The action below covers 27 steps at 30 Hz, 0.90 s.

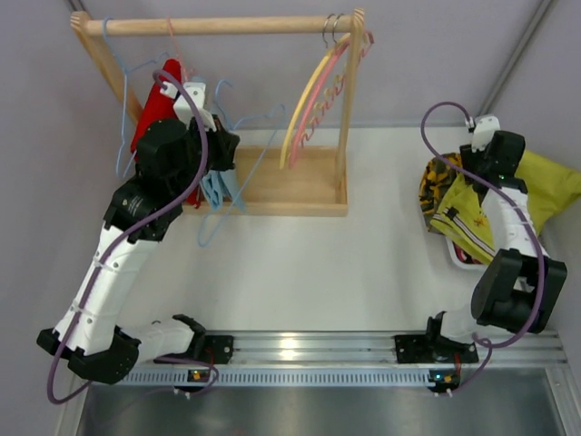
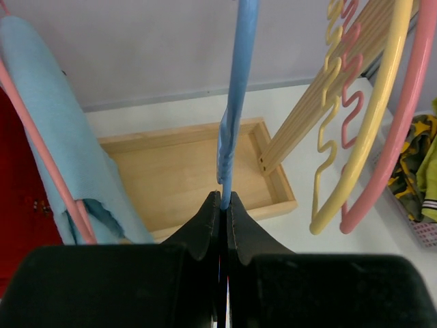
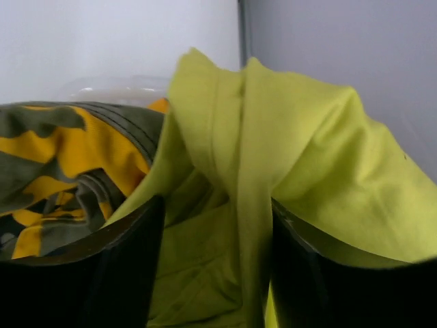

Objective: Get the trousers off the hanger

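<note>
Tabletop (image 1: pixel 318 263), white, bears rack (image 1: pixel 290 186) with red trousers (image 1: pixel 150 113) before grey wall (image 1: pixel 418 64)

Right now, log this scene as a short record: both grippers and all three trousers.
left gripper: shut on blue hanger at the wooden rack
right gripper: open, jaws astride a fold of yellow-green trousers
yellow-green trousers: off the rack, beside patterned cloth
light blue trousers: hanging at the rack
red trousers: hanging at the rack's left end
</note>
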{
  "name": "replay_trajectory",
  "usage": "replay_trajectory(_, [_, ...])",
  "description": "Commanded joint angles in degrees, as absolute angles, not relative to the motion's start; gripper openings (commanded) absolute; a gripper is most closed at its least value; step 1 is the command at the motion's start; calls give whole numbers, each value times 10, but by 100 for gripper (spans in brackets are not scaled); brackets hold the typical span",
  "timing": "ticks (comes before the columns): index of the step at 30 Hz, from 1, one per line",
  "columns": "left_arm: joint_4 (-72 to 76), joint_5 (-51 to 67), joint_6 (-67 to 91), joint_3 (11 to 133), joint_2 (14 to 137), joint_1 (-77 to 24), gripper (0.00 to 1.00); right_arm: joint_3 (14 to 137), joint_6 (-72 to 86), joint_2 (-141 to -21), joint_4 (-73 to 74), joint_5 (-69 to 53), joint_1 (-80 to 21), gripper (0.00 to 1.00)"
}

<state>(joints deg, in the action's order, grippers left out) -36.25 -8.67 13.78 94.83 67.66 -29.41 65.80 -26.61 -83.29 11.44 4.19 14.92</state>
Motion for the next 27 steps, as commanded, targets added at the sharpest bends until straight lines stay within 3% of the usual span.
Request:
replay_trajectory(1, [-299,-111,70,948,671,-294,0,710,-228,-822,160,-49,154,60])
replay_trajectory(2, [-294,-108,64,960,672,-294,0,722,-222,-817,167,-55,155,73])
replay_trajectory(5, [-288,-100,52,1000,696,-294,0,745,-205,-793,196,-82,156,96])
replay_trajectory(6, [-288,-100,49,1012,716,-294,0,751,-202,-782,206,-91,156,99])
replay_trajectory(27, [-201,-134,25,1268,960,-302,0,794,-160,-655,301,-141,156,99])
